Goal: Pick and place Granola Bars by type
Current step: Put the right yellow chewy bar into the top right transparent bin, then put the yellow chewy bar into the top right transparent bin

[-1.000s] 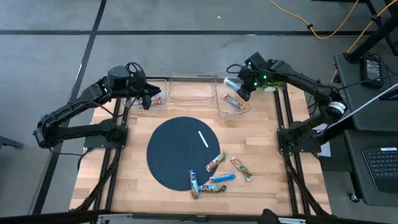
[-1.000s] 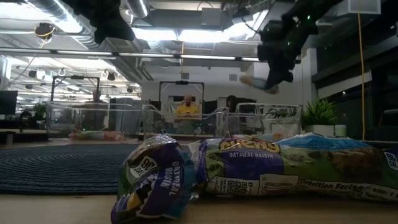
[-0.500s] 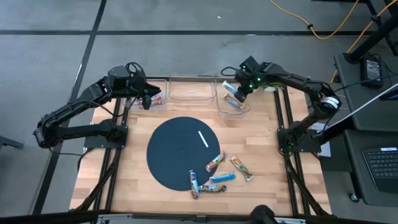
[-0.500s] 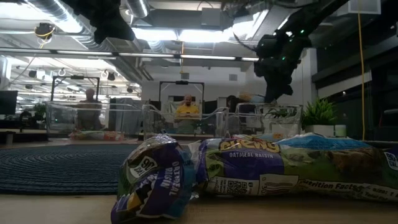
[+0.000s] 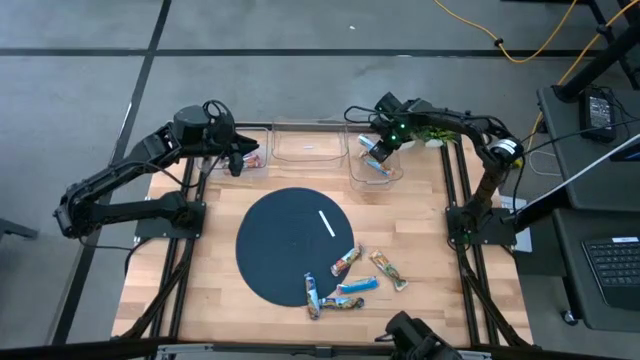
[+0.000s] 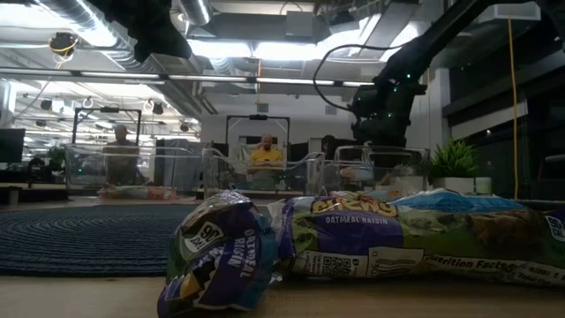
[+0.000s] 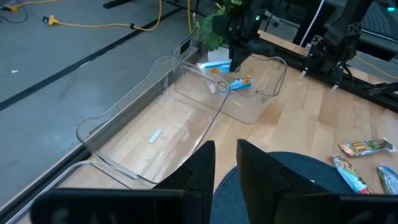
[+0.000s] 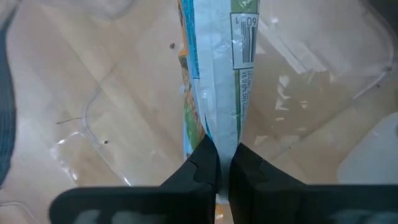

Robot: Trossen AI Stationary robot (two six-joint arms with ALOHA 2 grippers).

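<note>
The left gripper [image 5: 237,160] is seen hovering by the left clear plastic bin [image 5: 250,137], fingers slightly parted, empty. The right wrist view shows the right gripper [image 8: 224,163] clamped on a blue-and-silver foil granola bar [image 8: 217,74] over the right clear bin [image 5: 352,170]. Five wrapped bars [image 5: 352,281] are scattered by the dark round mat [image 5: 275,240].

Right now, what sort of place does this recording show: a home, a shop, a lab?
Most likely a robotics lab or workshop. Exposed ceiling ducts and strip lights run overhead, other framed workstations stand behind the wooden table, and a yellow cable trails across the grey floor beside a laptop.
</note>
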